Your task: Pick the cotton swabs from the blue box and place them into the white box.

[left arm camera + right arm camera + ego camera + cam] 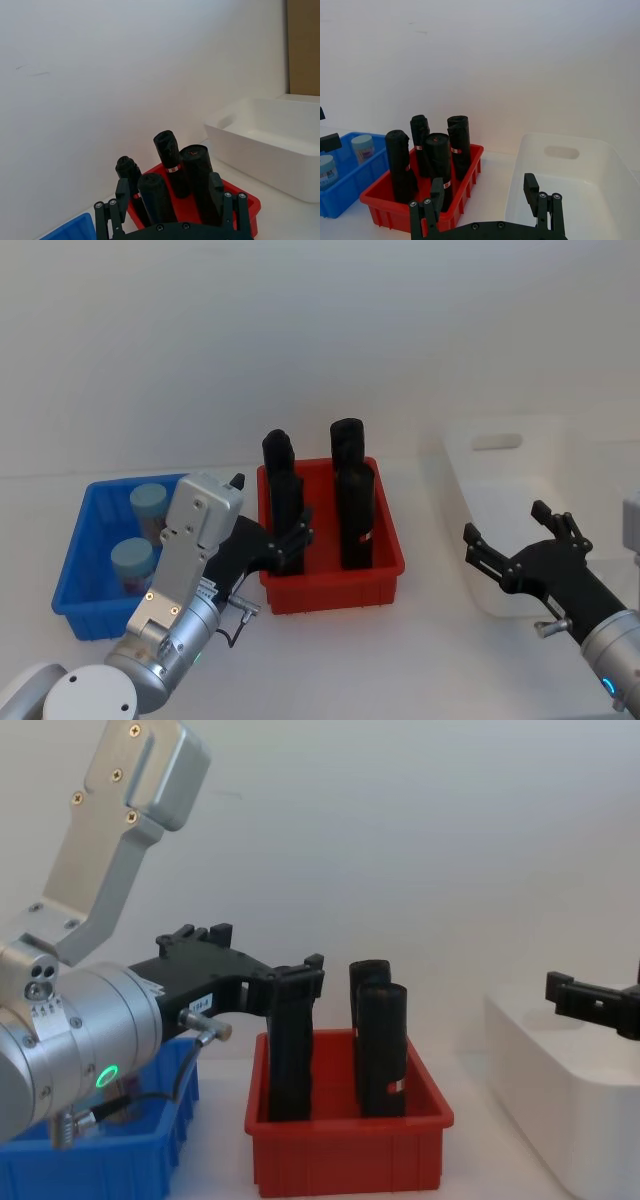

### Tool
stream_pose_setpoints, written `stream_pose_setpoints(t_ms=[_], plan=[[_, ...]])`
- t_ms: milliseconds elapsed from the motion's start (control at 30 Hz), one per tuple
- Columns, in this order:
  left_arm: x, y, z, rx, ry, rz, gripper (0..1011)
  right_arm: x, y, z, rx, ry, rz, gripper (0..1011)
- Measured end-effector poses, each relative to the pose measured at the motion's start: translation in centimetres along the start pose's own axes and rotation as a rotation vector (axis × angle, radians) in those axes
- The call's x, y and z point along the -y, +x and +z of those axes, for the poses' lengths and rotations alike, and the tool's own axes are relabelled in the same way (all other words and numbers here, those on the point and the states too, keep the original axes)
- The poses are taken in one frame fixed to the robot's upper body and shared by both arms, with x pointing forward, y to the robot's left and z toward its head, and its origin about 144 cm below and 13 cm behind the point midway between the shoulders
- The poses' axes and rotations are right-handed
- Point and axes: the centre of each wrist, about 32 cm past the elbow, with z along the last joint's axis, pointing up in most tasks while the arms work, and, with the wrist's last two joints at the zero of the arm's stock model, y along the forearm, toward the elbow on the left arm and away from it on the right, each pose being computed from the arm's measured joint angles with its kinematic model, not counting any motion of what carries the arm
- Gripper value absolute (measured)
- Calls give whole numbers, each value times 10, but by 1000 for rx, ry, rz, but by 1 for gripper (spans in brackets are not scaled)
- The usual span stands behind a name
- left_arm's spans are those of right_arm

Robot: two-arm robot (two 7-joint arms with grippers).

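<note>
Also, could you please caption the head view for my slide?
Left gripper and right gripper open; the cotton swabs in the blue box.

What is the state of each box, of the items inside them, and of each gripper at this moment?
cotton swabs: two jars, upright, lids on.
blue box: open-topped, holds both jars.
white box: open-topped, no jar visible inside.
red bin: holds four upright black rolls.
left gripper: open, holding nothing, beside the red bin.
right gripper: open, holding nothing, by the white box.

Blue box (85, 540), red bin (330, 588) with black rolls (355, 505), white box (455, 480).
</note>
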Motion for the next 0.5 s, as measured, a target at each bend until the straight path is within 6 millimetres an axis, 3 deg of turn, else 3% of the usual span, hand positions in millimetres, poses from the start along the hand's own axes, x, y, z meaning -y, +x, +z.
stream_pose_setpoints(t_ms=[500], plan=[[0, 0, 0, 0, 0, 0, 1004, 0, 0, 0, 0, 0, 0, 1002]])
